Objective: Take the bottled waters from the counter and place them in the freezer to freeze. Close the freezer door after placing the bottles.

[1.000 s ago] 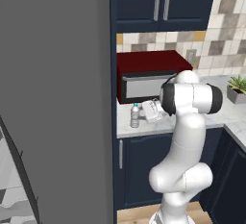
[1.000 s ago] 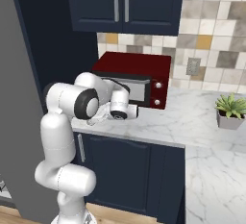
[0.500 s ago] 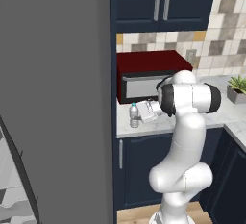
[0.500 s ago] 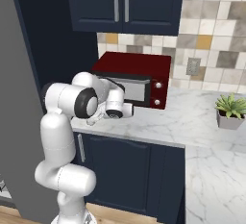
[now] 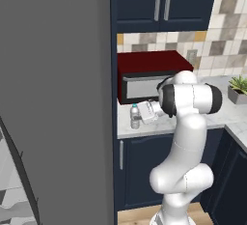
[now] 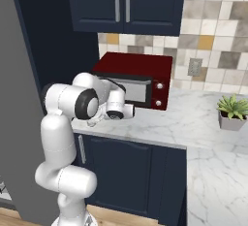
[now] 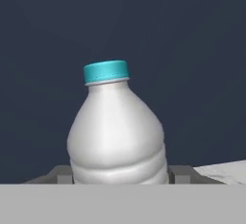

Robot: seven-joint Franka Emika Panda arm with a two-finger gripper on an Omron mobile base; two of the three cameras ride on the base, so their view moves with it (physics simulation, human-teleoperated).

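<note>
Clearance at the worktop's left end
Red microwave blocks behind the bottle; grey fridge wall closes the left; worktop rightward lies open up to the potted plant.

I count 1 water bottle with 1 blue cap, standing on 1 marble counter. Behind it sits 1 red microwave. 1 potted plant stands far along the counter. Above, I see 2 navy upper cabinet doors. 1 wall outlet is set in the tiled backsplash.
</note>
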